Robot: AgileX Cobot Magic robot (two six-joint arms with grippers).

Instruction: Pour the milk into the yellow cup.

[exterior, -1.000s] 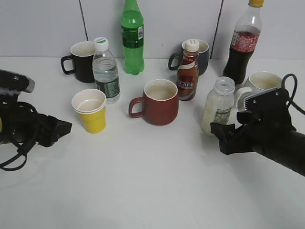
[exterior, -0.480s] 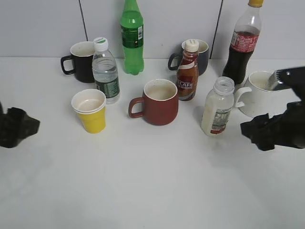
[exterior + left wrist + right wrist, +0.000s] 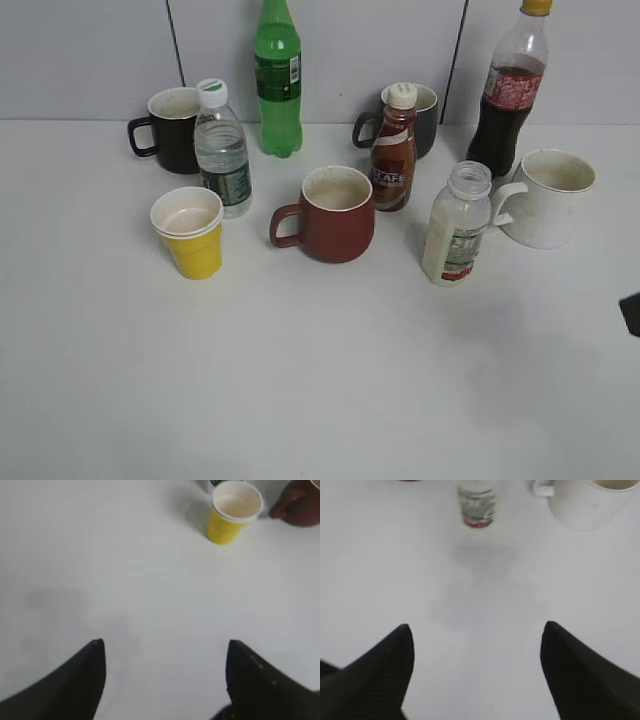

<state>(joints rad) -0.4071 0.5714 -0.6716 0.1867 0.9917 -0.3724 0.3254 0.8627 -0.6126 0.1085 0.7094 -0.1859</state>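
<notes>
Milk bottle point(image 3: 457, 225) uncapped just left of the white mug point(image 3: 547, 197), yellow cup point(image 3: 189, 231) well left of it, I see my left gripper point(image 3: 165, 652) and right gripper point(image 3: 476, 637) both spread wide, holding nothing.

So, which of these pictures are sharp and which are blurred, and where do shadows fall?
Exterior view: sharp, label of the milk bottle readable as coloured bands, soft even light. Left wrist view: yellow cup slightly soft, casting a faint shadow to its left. Right wrist view: blurred, a grey shadow patch on the table.
</notes>
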